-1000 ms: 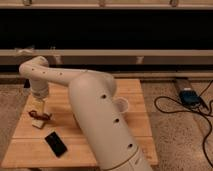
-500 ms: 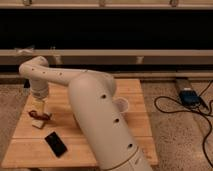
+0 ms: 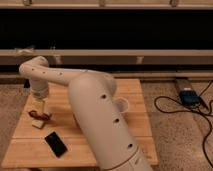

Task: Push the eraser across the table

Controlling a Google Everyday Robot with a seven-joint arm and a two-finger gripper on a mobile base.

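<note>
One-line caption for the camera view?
Gripper hangs by a red-brown item on the table; the eraser lies apart, nearer the front edge.

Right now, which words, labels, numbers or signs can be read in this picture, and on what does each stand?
None can be read: no text shows on the eraser, the table, the arm or the tool hanging over the table's left side.

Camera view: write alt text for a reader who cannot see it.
A white robot arm reaches over a pale wooden table, its gripper pointing down near the left edge, just over a red-brown item. The black eraser lies untouched nearer the front edge.
</note>
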